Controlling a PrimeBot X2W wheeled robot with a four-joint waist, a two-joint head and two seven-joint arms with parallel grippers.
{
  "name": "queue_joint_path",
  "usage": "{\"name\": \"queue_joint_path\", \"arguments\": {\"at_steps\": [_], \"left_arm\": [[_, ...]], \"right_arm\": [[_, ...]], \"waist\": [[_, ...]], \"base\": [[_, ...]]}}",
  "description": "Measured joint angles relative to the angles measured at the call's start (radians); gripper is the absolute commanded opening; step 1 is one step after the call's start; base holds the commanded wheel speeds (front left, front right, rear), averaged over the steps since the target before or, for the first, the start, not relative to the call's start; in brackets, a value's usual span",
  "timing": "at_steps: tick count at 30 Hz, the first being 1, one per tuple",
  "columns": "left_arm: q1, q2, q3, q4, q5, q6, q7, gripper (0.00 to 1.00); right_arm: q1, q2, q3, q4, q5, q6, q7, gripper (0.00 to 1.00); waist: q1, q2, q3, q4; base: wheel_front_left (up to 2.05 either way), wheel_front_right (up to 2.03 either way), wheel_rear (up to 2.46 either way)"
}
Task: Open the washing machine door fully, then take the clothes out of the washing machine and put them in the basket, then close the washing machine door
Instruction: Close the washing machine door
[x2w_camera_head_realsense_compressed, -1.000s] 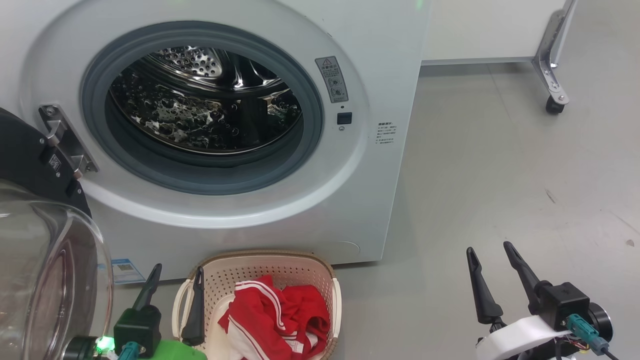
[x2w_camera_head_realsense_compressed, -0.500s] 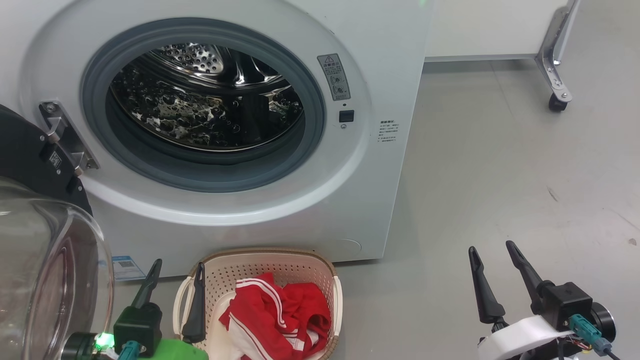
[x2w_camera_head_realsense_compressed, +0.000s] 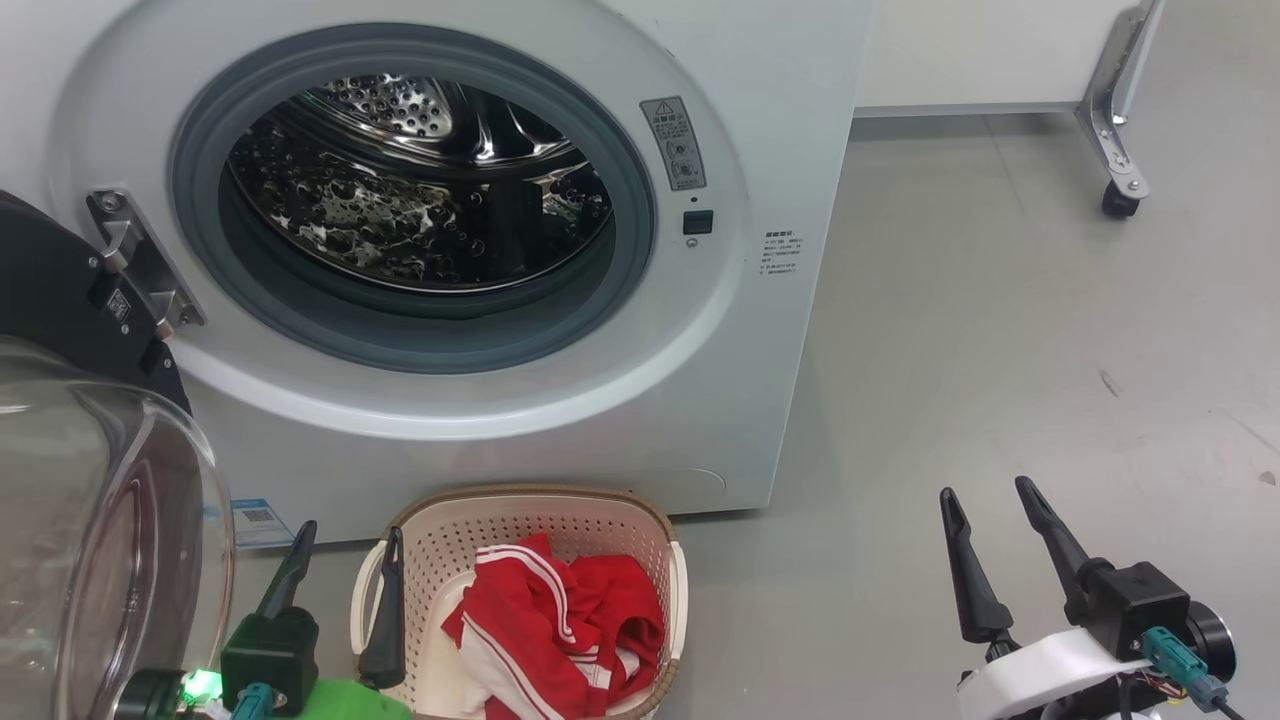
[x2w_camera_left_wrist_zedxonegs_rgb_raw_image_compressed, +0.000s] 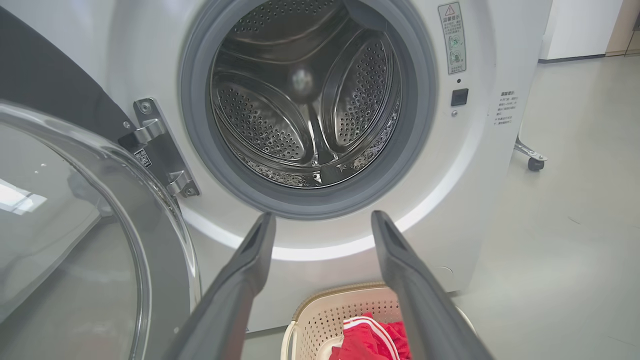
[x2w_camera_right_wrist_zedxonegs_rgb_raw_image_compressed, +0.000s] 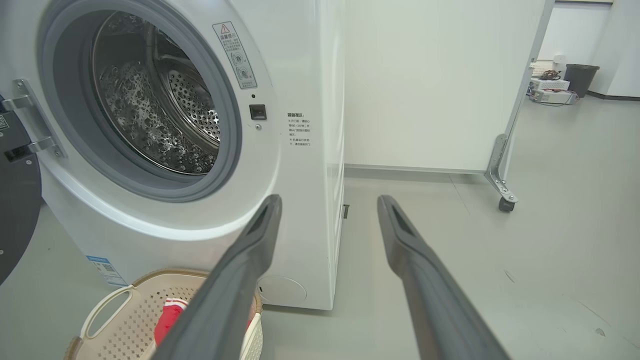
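Both left fingers (x2w_camera_head_realsense_compressed: 386, 610) and right fingers (x2w_camera_head_realsense_compressed: 968, 585) spread, empty | clothes (x2w_camera_head_realsense_compressed: 560, 625) in basket (x2w_camera_head_realsense_compressed: 530, 496) | open door (x2w_camera_head_realsense_compressed: 90, 500) beside left fingers

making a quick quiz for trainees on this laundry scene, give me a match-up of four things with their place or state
Things:
1. washing machine door
2. clothes
3. basket
4. right tool

Places or states:
a. red with white stripes, lying in a heap
b. swung open at the left
c. cream, on the floor in front of the washing machine
d. open, holding nothing

Pairs: 1-b, 2-a, 3-c, 4-d
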Motion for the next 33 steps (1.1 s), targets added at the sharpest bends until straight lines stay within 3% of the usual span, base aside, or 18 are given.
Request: {"name": "queue_joint_path", "arguments": {"at_steps": [33], "left_arm": [[0.014,-0.006,-0.004,-0.047,0.000,0.000,0.022,1.00]], "right_arm": [[0.001,-0.001,0.001,-0.011,0.003,-0.005,0.012,1.00]], "waist": [[0.0000,0.0000,0.000,0.002]], "base": [[-0.92,0.92,0.00]]}}
